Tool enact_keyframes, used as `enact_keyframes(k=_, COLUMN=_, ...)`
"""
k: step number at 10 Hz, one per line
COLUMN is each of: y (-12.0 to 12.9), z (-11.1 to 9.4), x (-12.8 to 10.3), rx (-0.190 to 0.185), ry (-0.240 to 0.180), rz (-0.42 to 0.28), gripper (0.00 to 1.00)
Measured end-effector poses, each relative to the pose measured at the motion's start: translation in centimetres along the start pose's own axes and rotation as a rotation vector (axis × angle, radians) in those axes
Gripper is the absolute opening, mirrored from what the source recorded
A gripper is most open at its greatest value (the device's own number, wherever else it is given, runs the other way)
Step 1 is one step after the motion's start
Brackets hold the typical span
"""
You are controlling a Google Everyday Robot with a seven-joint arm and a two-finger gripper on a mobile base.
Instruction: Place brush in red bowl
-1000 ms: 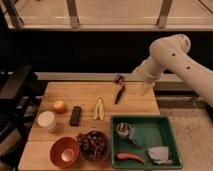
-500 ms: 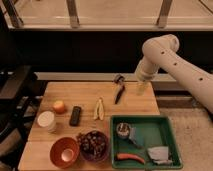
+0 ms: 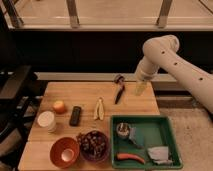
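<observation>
Nothing grasped yet: my gripper (image 3: 140,89) hangs wide and empty beside the slim black dish brush (image 3: 119,91) at the far edge of the wooden table (image 3: 75,93); the round orange-red bowl (image 3: 64,152) waits at the near-left corner.

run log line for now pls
gripper open, beside brush, not touching | brush lying on table | red bowl without brush

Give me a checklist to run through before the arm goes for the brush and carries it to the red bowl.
1. Brush lies free on the table, nothing on it: ok.
2. Gripper hangs beside the brush handle, not touching: ok.
3. Fingers open, nothing held: ok.
4. Red bowl upright at the near left, room inside: ok.
5. Straight low path to the bowl: remote and banana peel lie between: not ok, carry high.
6. Fingers lined up across the handle: cannot tell.
</observation>
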Motion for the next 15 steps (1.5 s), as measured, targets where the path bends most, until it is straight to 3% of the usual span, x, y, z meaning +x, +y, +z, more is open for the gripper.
enact_keyframes(k=1, y=-0.1, z=0.3, x=0.0, rx=-0.002, ry=-0.013, rz=0.033, gripper=0.71)
enact_keyframes(k=5, y=-1.8, z=2.4, x=-0.7, rx=-0.005, ry=-0.093, rz=0.322, gripper=0.71)
enact_keyframes(k=7, y=-3.1, z=3.0, x=-1.0, rx=0.023, ry=-0.099, rz=0.451, gripper=0.71)
enact_keyframes(k=9, y=-4.0, z=4.0, x=-0.8, rx=0.078, ry=-0.107, rz=0.6, gripper=0.71)
enact_keyframes(k=10, y=-3.9, z=4.7, x=-0.9, rx=0.081, ry=-0.123, rz=0.649, gripper=0.71)
enact_keyframes(k=15, y=-3.7, z=5.4, x=-0.8, rx=0.07, ry=-0.132, rz=0.687, gripper=0.71)
